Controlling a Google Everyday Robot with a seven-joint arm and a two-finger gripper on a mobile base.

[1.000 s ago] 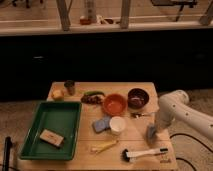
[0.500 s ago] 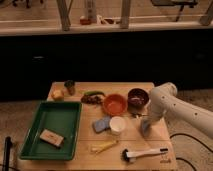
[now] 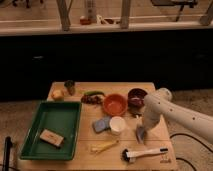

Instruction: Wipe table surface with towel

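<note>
The table surface was your working field, light wood planks carrying a green tray on its left and a cluster of dishes in the middle. The white arm reached in from the right, bent down toward the right-hand planks. The orange bowl and dark bowl sat just behind that spot, the white cup beside it, the brush in front. The towel hung pale grey-blue under the gripper, which was clamped shut on it, its lower edge at the wood.

To wipe well, you needed to press the cloth flat and sweep along the bare strip between cup and table edge, staying off the brush.

Against the earlier frames, your arm had swung leftward and lowered.
</note>
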